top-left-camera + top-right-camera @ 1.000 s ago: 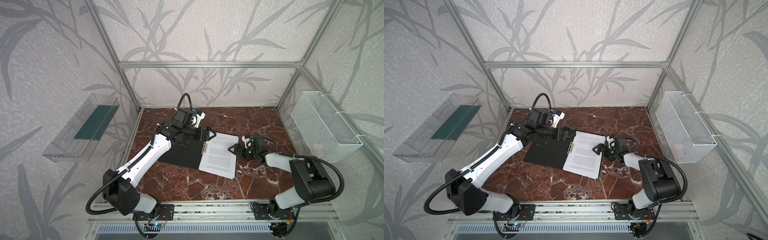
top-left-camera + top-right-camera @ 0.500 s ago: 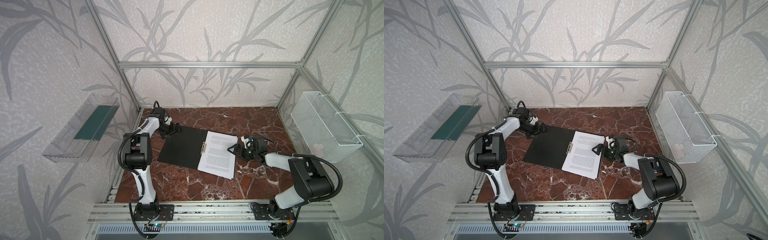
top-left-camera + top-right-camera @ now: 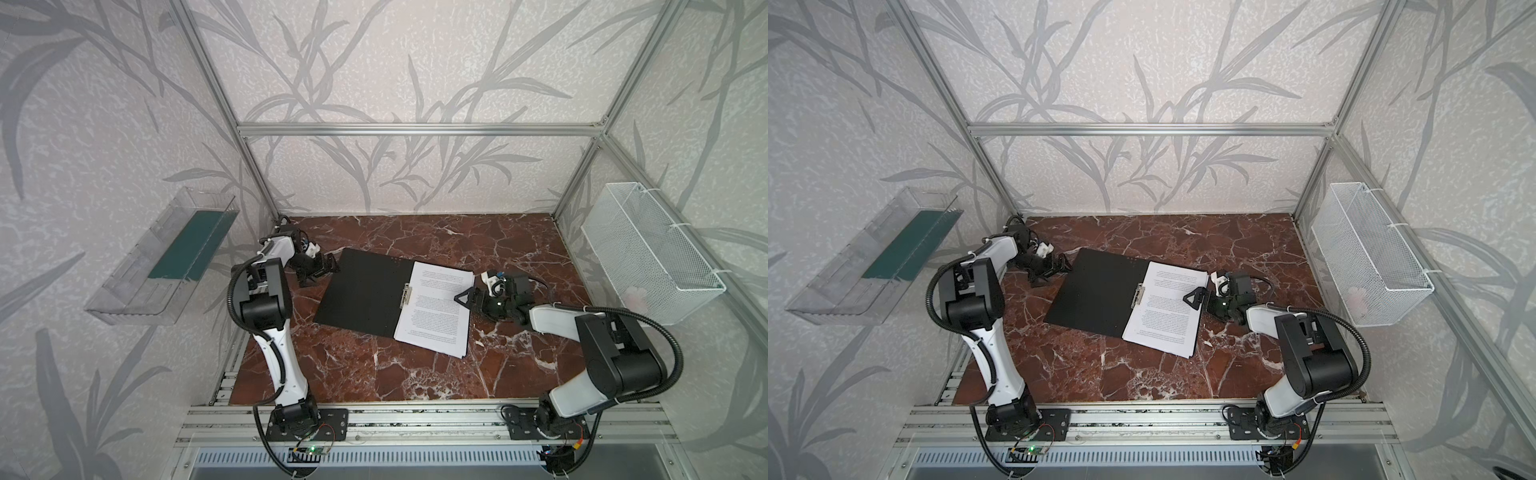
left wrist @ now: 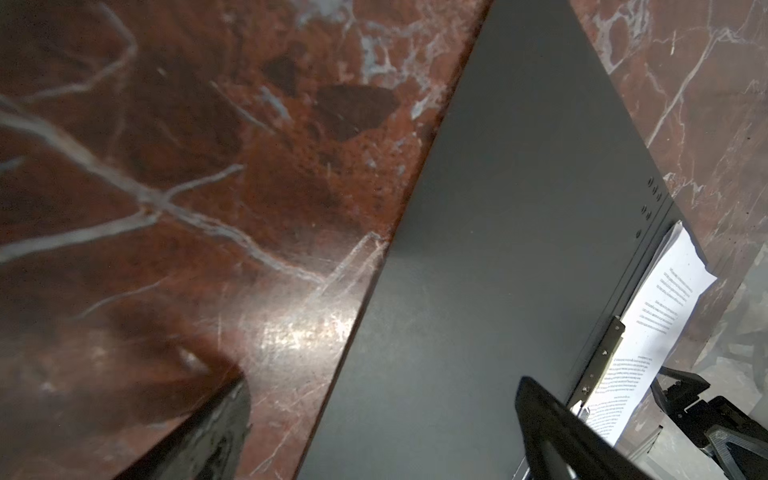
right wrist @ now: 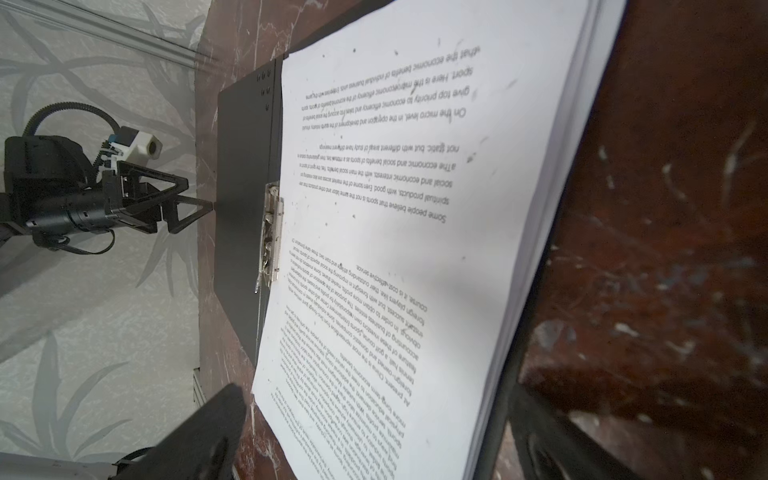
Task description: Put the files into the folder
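**Folder**: thin stiff board, matt black inside, lying open and flat. Its free cover edge sits between the wide-spread jaws of our left pincer, which grips nothing.

**Files**: a loose stack of white printed sheets on the folder's other leaf, beside the metal clip. Their outer edge lies between the wide-spread jaws of our right pincer, which holds nothing.

**Risks, as we judge them:**
- The sheets are thin and slick, so a pinch may catch only the top few or fan the stack.
- The cover may skid on the polished marble top and slip out of the left jaws.
- Skewed sheets may crease when the cover closes.
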